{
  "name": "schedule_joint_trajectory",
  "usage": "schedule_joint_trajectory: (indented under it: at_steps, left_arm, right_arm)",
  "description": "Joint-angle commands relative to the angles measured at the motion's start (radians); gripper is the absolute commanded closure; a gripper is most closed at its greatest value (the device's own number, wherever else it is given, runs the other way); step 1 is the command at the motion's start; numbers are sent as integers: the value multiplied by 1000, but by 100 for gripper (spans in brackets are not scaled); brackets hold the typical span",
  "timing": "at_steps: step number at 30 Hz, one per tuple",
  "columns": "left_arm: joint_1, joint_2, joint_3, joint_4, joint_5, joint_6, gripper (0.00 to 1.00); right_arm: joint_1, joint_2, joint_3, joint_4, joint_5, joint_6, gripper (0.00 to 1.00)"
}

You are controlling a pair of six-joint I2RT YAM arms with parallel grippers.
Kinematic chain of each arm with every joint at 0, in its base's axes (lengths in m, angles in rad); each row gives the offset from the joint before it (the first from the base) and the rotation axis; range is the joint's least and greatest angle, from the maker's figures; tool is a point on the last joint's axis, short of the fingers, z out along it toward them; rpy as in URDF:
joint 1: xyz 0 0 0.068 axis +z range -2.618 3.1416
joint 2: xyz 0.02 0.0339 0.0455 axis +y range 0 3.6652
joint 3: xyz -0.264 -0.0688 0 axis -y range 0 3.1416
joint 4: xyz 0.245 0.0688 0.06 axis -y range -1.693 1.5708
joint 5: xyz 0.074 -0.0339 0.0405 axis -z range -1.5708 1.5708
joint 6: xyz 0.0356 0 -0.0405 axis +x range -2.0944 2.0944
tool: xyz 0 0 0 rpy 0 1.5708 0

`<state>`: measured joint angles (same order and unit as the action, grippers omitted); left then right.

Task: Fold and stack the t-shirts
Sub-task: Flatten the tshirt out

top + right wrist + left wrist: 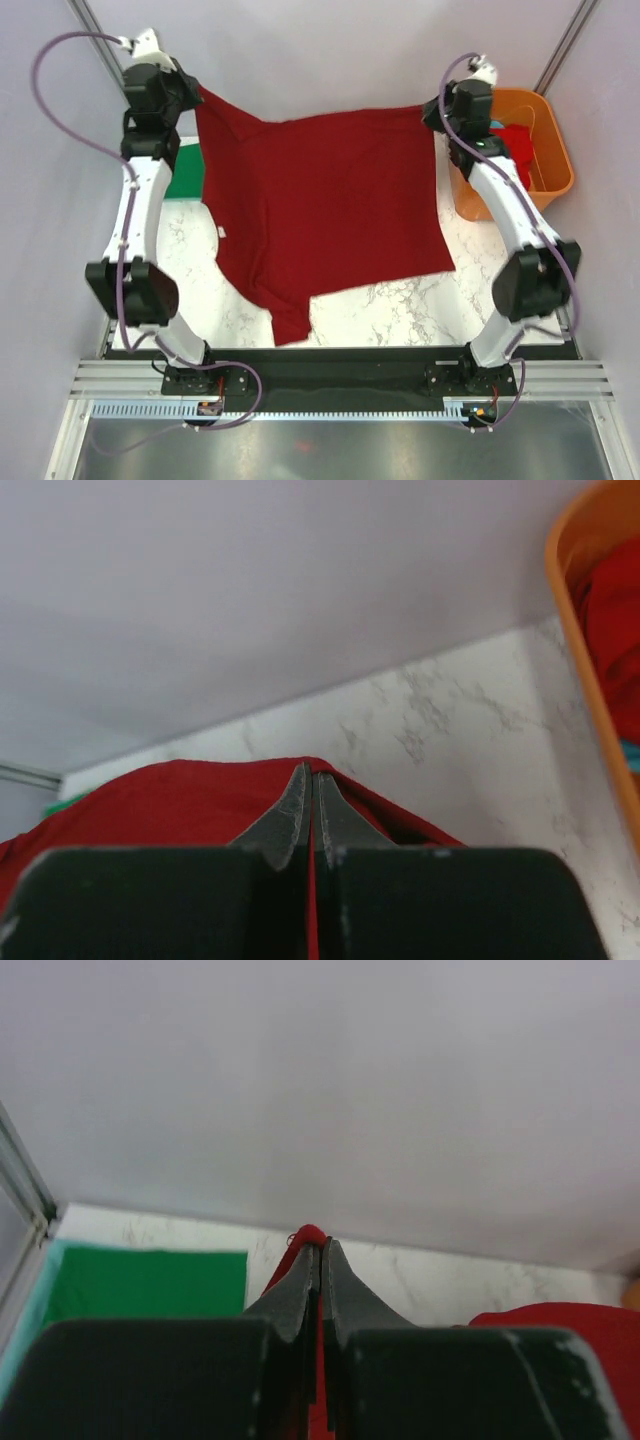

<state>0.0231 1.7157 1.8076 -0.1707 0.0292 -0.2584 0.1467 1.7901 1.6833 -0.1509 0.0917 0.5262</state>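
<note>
You are looking at both arms reaching to the far side of the surface (pixel 400 300). The left fingers (pixel 300 1290) are pressing together on a fold of the maroon t-shirt (pixel 330 200), and a thin strip of red cloth is showing between the tips and poking out just past them. The right fingers (pixel 293 810) are pinching the same t-shirt in the same way, closed on a ridge of cloth that is sloping down to either side of the tips.

Between the two pairs of fingers the far edge of the maroon t-shirt is stretching almost straight. From that edge the body is spreading toward the arm bases and hanging over the surface, with one sleeve pointing at the near edge, well apart from both pairs of fingers.

To the outer side of the left fingers and below them, the green t-shirt (pixel 150 1280) is lying flat on the surface, partly hidden under the left arm in the top view.

To the outer side of the right fingers, the orange tub (pixel 580 680) is standing on the surface. A brighter red t-shirt (pixel 615 630) is bunching inside it, apart from the fingers.
</note>
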Motion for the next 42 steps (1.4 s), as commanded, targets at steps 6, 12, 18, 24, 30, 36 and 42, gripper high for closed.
schedule_joint_trajectory:
  at_steps: [6,12,18,24,30,36,42]
  left_arm:
    - [5,-345,111,89,32,-51,98]
    - [5,-513,90,91,0,-44,98]
    - [5,-652,67,91,-60,-15,98]
    - [5,-795,35,89,-123,5,98]
    - [1,-789,84,91,-150,44,98]
    - [-11,-610,262,118,-189,137,98]
    - [-11,-406,250,145,-121,107,98]
  right_arm:
    - [-1,-493,-19,-93,-21,46,100]
    - [-2,-730,-37,-199,-61,89,100]
    - [-2,-926,-96,-220,-79,188,100]
    - [-2,-1072,-59,-268,-129,277,100]
    - [-2,-1107,-43,-288,-98,313,100]
    - [-2,-1000,-28,-236,9,279,100]
    - [-2,-851,-169,-55,34,244,100]
